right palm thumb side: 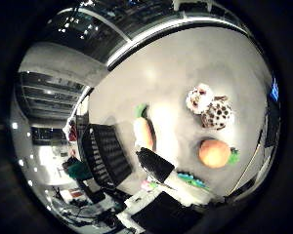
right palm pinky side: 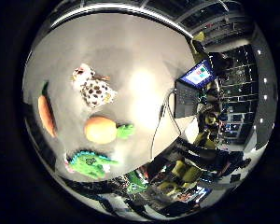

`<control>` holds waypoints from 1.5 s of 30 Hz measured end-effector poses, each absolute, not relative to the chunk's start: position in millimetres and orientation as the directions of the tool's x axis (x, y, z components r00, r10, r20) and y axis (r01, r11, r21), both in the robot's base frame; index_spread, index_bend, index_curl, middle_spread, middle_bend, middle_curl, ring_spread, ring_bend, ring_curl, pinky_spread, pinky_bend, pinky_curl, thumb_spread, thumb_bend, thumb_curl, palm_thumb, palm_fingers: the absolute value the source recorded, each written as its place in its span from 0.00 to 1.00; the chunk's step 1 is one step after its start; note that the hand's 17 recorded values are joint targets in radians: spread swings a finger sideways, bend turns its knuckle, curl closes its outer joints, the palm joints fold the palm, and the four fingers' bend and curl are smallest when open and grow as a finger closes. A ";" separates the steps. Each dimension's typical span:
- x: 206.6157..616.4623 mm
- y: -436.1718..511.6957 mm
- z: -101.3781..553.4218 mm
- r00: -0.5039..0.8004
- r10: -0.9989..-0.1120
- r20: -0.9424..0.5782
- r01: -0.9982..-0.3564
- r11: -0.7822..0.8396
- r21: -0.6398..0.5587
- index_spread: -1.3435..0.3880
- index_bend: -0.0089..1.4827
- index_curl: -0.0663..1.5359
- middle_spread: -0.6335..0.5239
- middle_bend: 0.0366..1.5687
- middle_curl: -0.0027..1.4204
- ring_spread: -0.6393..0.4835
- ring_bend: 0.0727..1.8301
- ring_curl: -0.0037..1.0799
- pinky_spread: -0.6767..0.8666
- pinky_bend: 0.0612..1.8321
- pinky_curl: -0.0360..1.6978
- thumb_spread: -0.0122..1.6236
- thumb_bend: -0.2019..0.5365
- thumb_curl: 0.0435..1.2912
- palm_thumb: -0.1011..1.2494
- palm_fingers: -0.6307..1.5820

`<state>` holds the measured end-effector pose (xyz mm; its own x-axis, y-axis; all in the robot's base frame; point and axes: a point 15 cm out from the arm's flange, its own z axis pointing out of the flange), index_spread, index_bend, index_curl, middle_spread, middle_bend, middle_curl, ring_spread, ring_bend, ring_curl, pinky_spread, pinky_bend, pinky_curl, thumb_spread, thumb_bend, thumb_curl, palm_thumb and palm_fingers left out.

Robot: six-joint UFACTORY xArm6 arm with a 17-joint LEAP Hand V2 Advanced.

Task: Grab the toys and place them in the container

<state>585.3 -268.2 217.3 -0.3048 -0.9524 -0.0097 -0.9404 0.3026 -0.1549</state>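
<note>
Four soft toys lie on the grey bench, all well below the palm and none of them held. Taking the orange pumpkin-like toy with its green stalk as the landmark: the spotted white-and-brown plush animal lies near it, on the side toward the bare middle of the bench, apart from it. The carrot toy, orange with a green top, lies stretched out beside the pumpkin on another side, with a clear strip of bench between them. The green, teal-edged plush creature lies near the pumpkin at the bench's edge, not touching it.

The container, a dark slatted crate, stands beyond the carrot from the pumpkin, at the bench's edge; what is inside it cannot be made out.

Of the hand, black and white parts reach into the thumb-side view between the carrot and the green creature, covering part of the latter. Nothing is in its grasp, but whether its fingers are spread or curled cannot be told.

Farther from the pumpkin, past the bare bench, an open laptop with a lit screen sits at the bench's far corner.
</note>
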 end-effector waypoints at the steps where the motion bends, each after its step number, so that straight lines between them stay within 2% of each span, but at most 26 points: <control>1: 586.7 -266.7 209.2 -0.304 -0.953 -0.012 -0.942 0.302 -0.145 0.61 0.10 0.20 0.59 0.13 0.24 0.72 0.15 0.25 0.69 0.19 0.20 0.61 0.23 0.20 0.42 0.35; 10: 614.9 -252.3 138.6 -0.269 -0.963 -0.008 -0.952 0.267 -0.150 0.61 0.11 0.20 0.59 0.13 0.24 0.70 0.16 0.25 0.68 0.21 0.20 0.61 0.24 0.20 0.41 0.37; 19: 628.5 -236.3 97.9 -0.265 -0.964 -0.008 -0.953 0.263 -0.152 0.61 0.11 0.20 0.59 0.13 0.23 0.72 0.18 0.24 0.71 0.24 0.20 0.62 0.23 0.20 0.40 0.39; 27: 626.2 -260.3 85.3 -0.308 -0.951 -0.006 -0.937 0.304 -0.173 0.62 0.12 0.21 0.59 0.15 0.23 0.75 0.23 0.24 0.76 0.28 0.19 0.64 0.24 0.19 0.41 0.45; 34: 612.7 -284.8 71.4 -0.345 -0.939 -0.006 -0.927 0.341 -0.159 0.62 0.13 0.22 0.57 0.17 0.24 0.69 0.29 0.23 0.76 0.29 0.18 0.64 0.24 0.19 0.41 0.52; 37: 605.4 -291.5 65.3 -0.353 -0.936 -0.007 -0.926 0.350 -0.142 0.61 0.14 0.23 0.55 0.22 0.24 0.61 0.35 0.24 0.70 0.28 0.16 0.64 0.24 0.19 0.41 0.60; 39: 602.4 -295.6 64.4 -0.356 -0.935 -0.007 -0.925 0.353 -0.137 0.59 0.16 0.24 0.52 0.27 0.26 0.54 0.43 0.26 0.62 0.26 0.14 0.64 0.24 0.19 0.41 0.72; 41: 598.3 -296.9 63.7 -0.358 -0.934 -0.008 -0.926 0.357 -0.125 0.58 0.18 0.25 0.50 0.31 0.27 0.49 0.46 0.27 0.55 0.28 0.13 0.64 0.24 0.19 0.41 0.81; 42: 596.6 -297.9 65.3 -0.360 -0.933 -0.008 -0.926 0.358 -0.121 0.57 0.22 0.27 0.48 0.37 0.30 0.46 0.47 0.29 0.48 0.30 0.14 0.64 0.24 0.20 0.42 0.87; 43: 594.5 -298.3 67.4 -0.361 -0.933 -0.009 -0.926 0.359 -0.115 0.57 0.25 0.29 0.47 0.40 0.31 0.45 0.48 0.30 0.42 0.32 0.14 0.64 0.24 0.20 0.42 0.86; 45: 592.2 -298.3 74.0 -0.359 -0.933 -0.009 -0.927 0.358 -0.109 0.57 0.40 0.34 0.43 0.49 0.34 0.41 0.52 0.34 0.25 0.37 0.15 0.65 0.25 0.20 0.43 0.92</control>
<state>592.2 -298.3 74.0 -0.3591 -0.9333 -0.0093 -0.9274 0.3579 -0.1089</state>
